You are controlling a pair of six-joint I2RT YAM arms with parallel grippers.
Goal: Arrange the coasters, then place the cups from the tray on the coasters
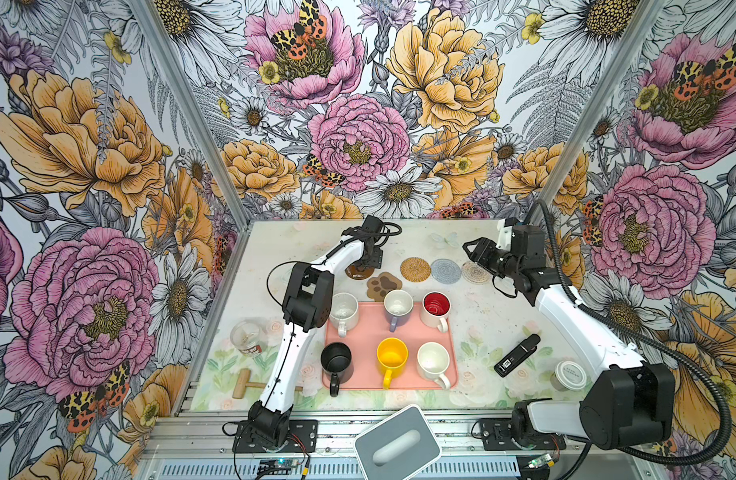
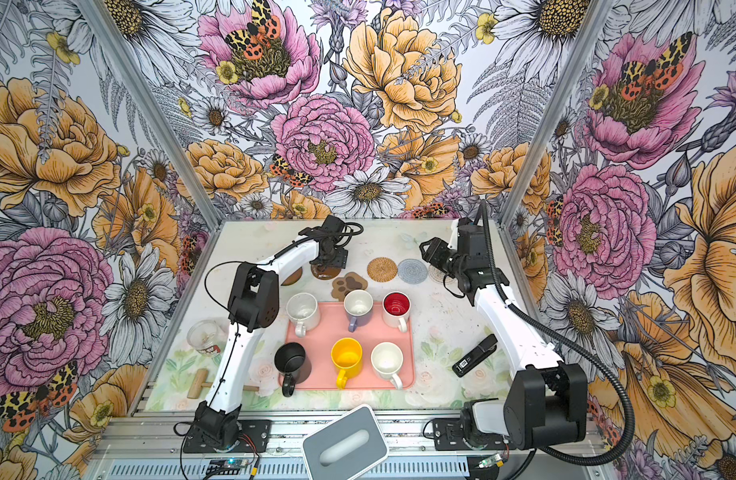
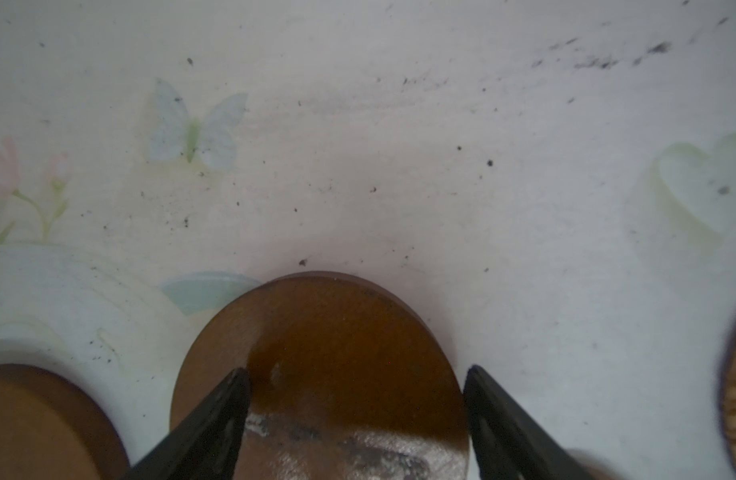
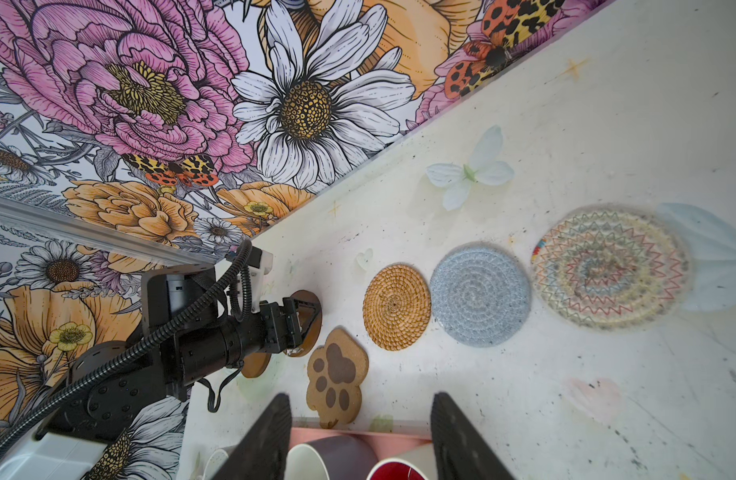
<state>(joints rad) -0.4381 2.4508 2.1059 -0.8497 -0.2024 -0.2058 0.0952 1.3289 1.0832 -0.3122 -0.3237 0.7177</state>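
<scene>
At the back of the table, behind the tray (image 1: pixel 366 328), the coasters lie in a loose row: the rattan mat (image 1: pixel 415 269), the grey-blue mat (image 1: pixel 445 271) and the lacy mat (image 1: pixel 474 272) sit side by side toward the right, the paw mat (image 1: pixel 384 284) lies close to the tray's back rim, and two brown discs lie furthest left; all six mugs stand on the tray, none yet on a coaster; the left gripper (image 3: pixel 356 374) hangs low over the brown disc (image 3: pixel 316 332) that lies between the paw mat and the other disc (image 3: pixel 34 415); its jaws are wide, one fingertip (image 3: pixel 237 386) over the disc's face and its partner at the rim, and nothing is gripped; whether the tips touch the wood we cannot tell; the right gripper (image 4: pixel 360 399) hovers near the lacy mat, jaws partly apart and empty

We judge the step in hand to be setting this disc into the row; a thin flat disc gives little to pinch from above, so we would bring the fingers down across its rim, close gently, and lift or slide it without dragging the neighbouring disc or the paw mat; we would leave a gap on each side wide enough for a mug and its handle, and keep the right arm clear until the row is done
</scene>
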